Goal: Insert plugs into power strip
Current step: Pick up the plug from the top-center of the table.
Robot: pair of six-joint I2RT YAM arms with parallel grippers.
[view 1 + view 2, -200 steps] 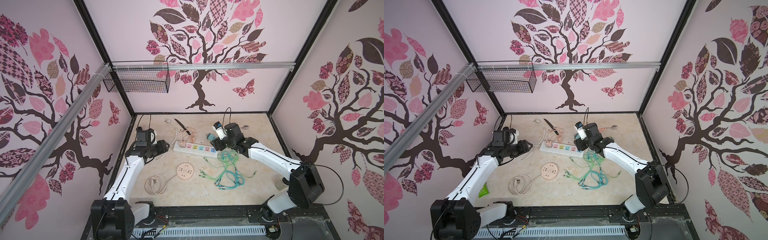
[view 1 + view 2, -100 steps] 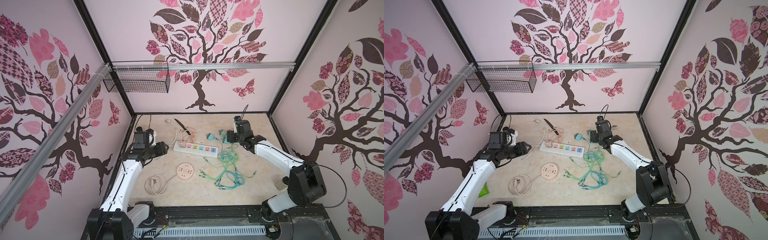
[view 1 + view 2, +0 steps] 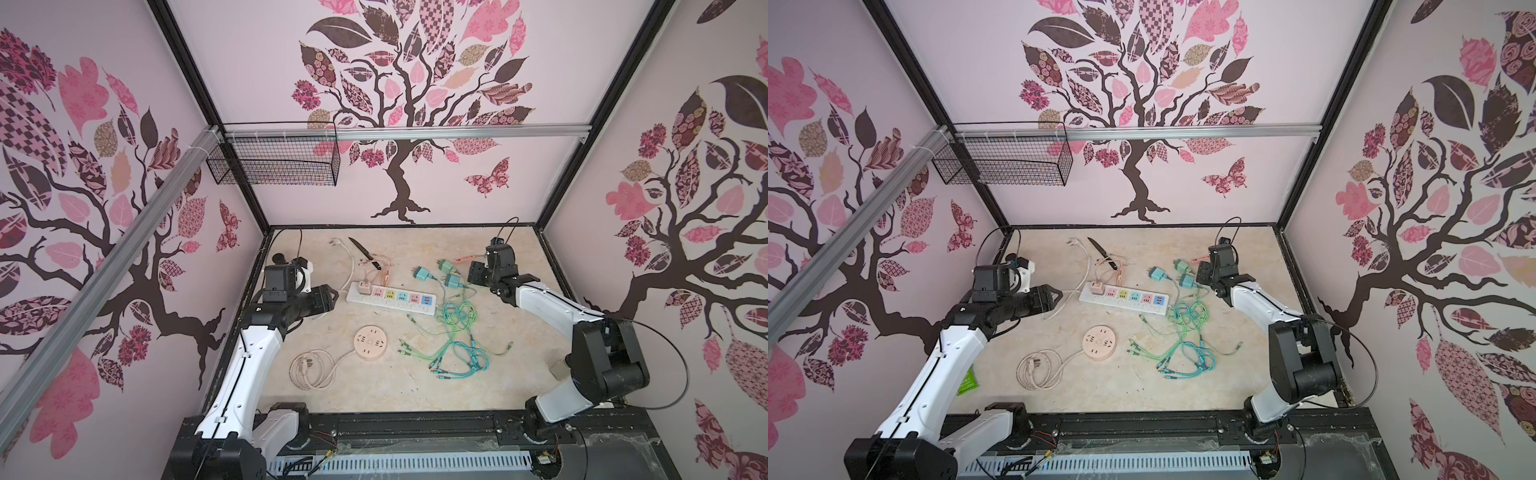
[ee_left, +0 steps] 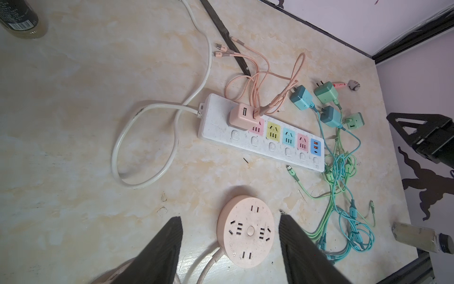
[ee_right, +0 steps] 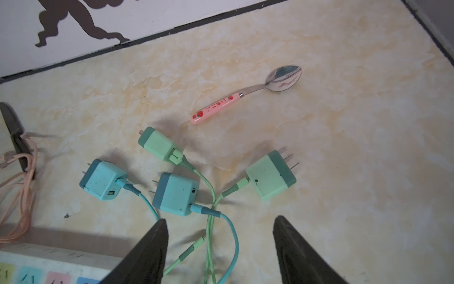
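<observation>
Right wrist view: the right fingers (image 5: 149, 248), spread and empty, hover over four loose plugs (image 5: 175, 194) on the surface (image 5: 344, 147); all four lie uninserted. Peach plug (image 4: 243, 116) sits in the power strip (image 4: 213, 123). Left fingers (image 4: 162, 246) spread, empty. Spoon (image 5: 235, 98) lettering illegible.

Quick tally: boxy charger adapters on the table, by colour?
Teal boxy charger adapters: 2
Mint green boxy charger adapters: 2
Peach-pink boxy charger adapter, plugged into the long white power strip: 1
Total: 5
</observation>
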